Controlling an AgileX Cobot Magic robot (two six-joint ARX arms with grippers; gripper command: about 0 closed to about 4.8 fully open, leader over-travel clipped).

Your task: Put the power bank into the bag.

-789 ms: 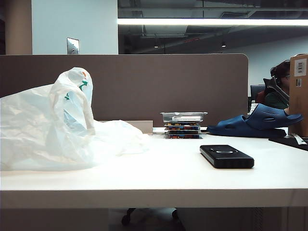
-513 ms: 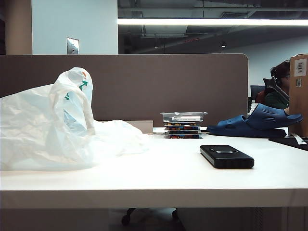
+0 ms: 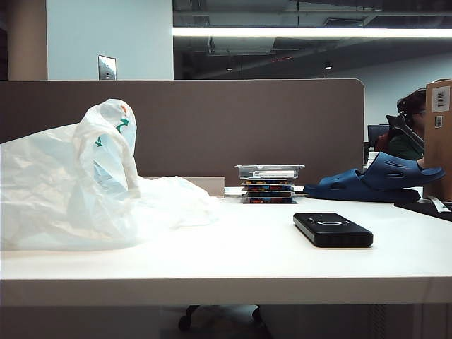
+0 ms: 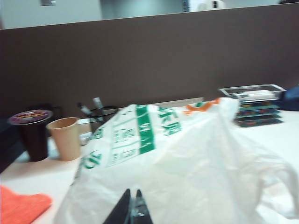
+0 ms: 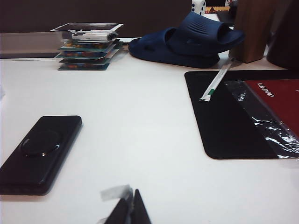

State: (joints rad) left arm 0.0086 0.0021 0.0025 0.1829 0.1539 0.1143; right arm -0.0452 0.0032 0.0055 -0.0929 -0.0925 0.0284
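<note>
The left gripper (image 4: 131,210) is pinched closed and empty above the crumpled translucent white plastic bag with green and orange print (image 4: 187,163). The right gripper (image 5: 129,208), likewise closed and empty, hangs near the flat black rounded power bank with an oval ring mark (image 5: 39,151), lying on the white table (image 3: 233,254) before a brown partition (image 3: 212,120).

Open-plan office, judged from a white laminate desk (image 3: 233,261) backed by a brown fabric-covered cubicle partition (image 3: 212,127). Long fluorescent strip light (image 3: 311,32) under an exposed dark ceiling. Seated dark-haired person (image 3: 409,131) at the next workstation. Desk clutter: black mesh pen cup (image 4: 100,116), tan paper cup (image 4: 65,137), black rectangular desk mat (image 5: 224,116).
</note>
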